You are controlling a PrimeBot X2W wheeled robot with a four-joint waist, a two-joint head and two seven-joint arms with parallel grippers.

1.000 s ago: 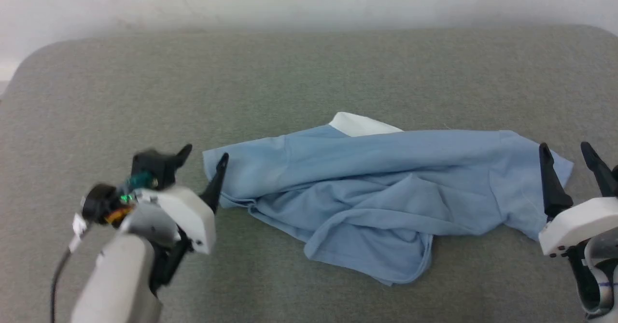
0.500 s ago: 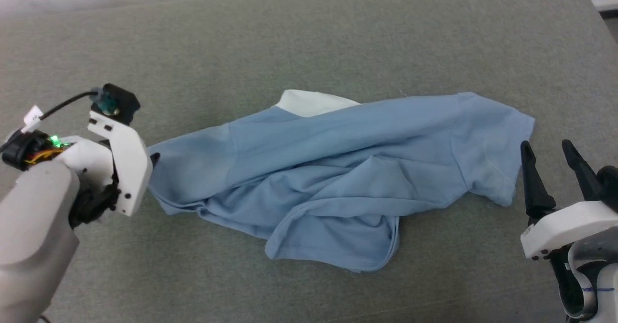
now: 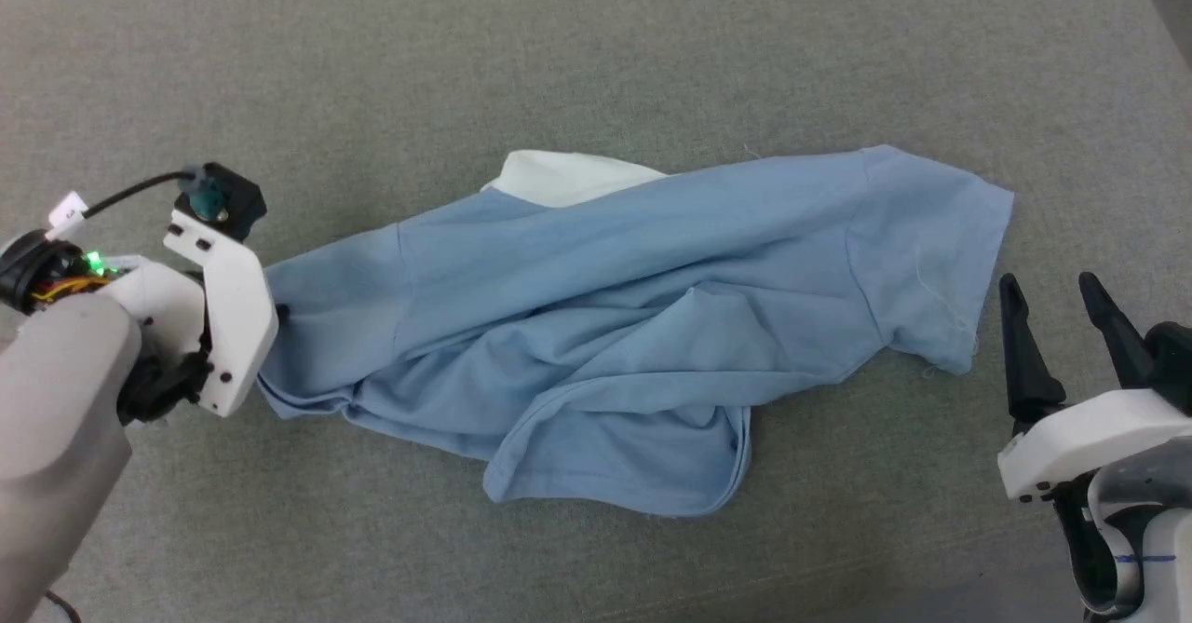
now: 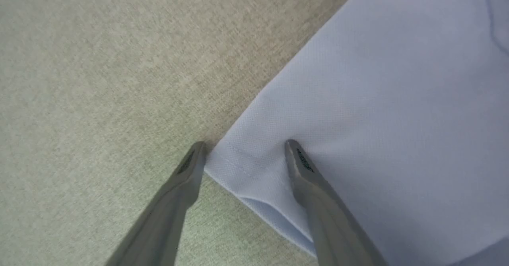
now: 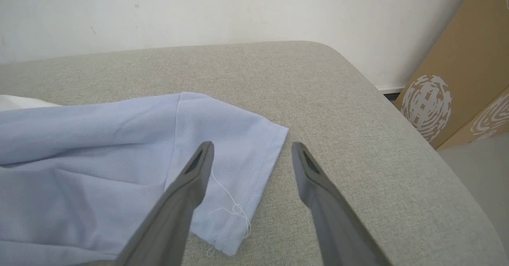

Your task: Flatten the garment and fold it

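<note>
Left wrist view: sleeve corner of polo shirt (image 4: 377, 119) is straddled by released left end effector (image 4: 244, 154); right end effector (image 5: 252, 154) also released.

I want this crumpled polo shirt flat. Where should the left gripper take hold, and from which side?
Grip the hemmed sleeve corner at the polo shirt's left end, coming from its outer side. It lies flat and free, and the open left gripper straddles it.

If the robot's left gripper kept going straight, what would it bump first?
The blue shirt: its sleeve corner sits between the left gripper's open jaws, so it probably meets that first, then the grey cushion underneath.
</note>
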